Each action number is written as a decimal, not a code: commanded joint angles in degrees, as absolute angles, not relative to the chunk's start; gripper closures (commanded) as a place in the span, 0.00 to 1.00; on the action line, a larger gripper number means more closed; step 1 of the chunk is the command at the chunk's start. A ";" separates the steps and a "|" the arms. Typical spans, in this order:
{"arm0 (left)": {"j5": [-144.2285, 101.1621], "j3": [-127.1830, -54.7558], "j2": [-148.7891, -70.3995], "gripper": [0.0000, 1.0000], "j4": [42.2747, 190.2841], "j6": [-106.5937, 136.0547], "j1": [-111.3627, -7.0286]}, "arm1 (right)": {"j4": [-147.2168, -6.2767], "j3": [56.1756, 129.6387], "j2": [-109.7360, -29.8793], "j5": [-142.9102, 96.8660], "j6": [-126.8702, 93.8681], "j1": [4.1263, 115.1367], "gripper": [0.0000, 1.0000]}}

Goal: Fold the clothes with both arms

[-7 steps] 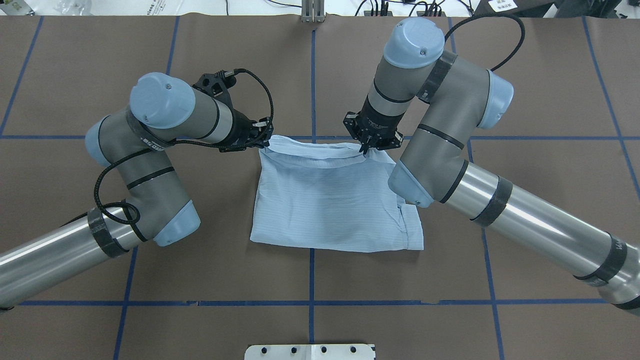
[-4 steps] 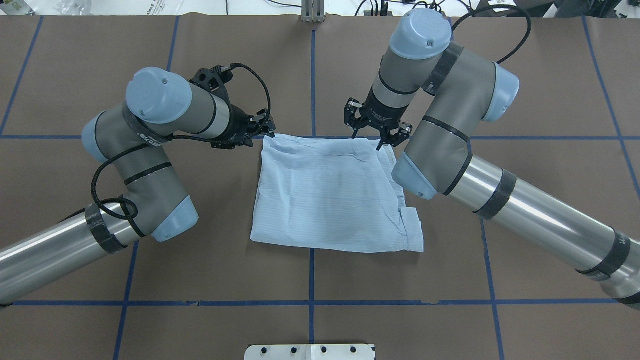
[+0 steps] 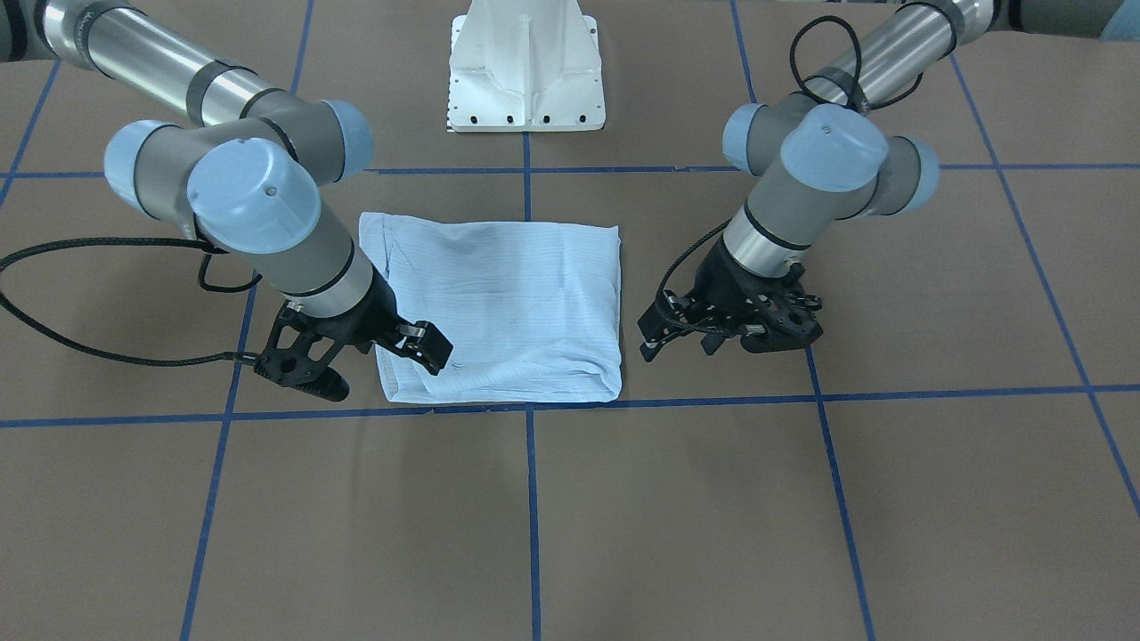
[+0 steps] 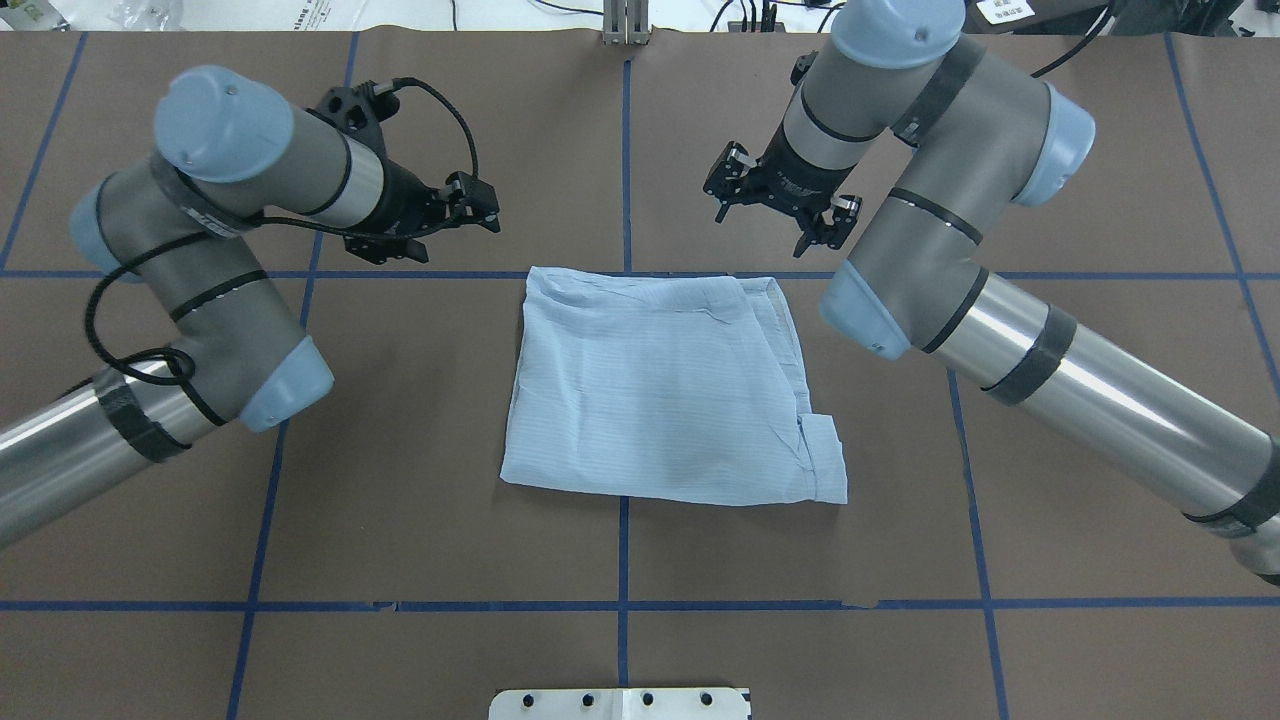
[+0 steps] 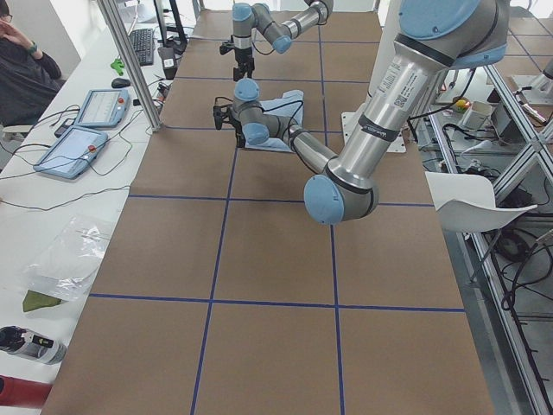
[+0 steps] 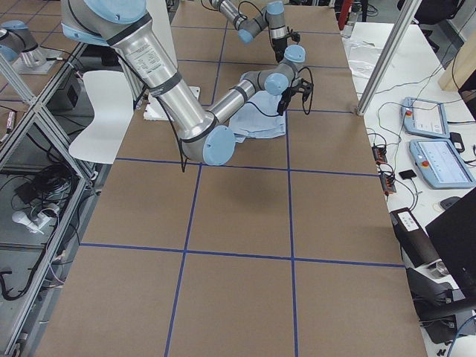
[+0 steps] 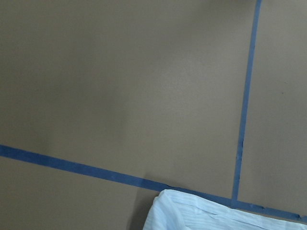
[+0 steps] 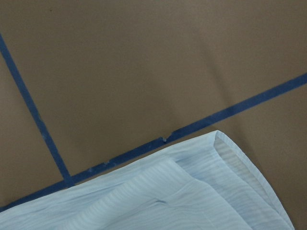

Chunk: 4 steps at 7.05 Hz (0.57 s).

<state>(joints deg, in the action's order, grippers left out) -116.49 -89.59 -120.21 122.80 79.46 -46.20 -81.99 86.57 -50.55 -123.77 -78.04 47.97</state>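
A folded shirt (image 4: pixel 660 390) lay flat in the middle of the table (image 4: pixel 400 500). The left tool (image 4: pixel 455 225) hung beyond the shirt's far left corner and the right tool (image 4: pixel 765 225) beyond its far right corner, neither touching it.

The far edge of the shirt (image 4: pixel 660 390) has been released and laid flat. The left gripper (image 4: pixel 455 225) and the right gripper (image 4: pixel 775 215) have been spread wide and drawn away from it.
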 commanded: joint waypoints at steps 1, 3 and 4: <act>-119.61 -95.69 -112.79 0.00 118.34 63.63 -53.84 | -82.18 90.96 -59.28 -124.01 -59.34 55.42 0.00; -119.71 -98.87 -107.08 0.00 110.08 41.43 -61.92 | -86.18 90.01 -65.46 -124.54 -36.67 64.81 0.00; -120.06 -98.88 -104.27 0.00 108.39 31.39 -66.84 | -93.36 90.09 -65.65 -125.15 -25.25 69.04 0.00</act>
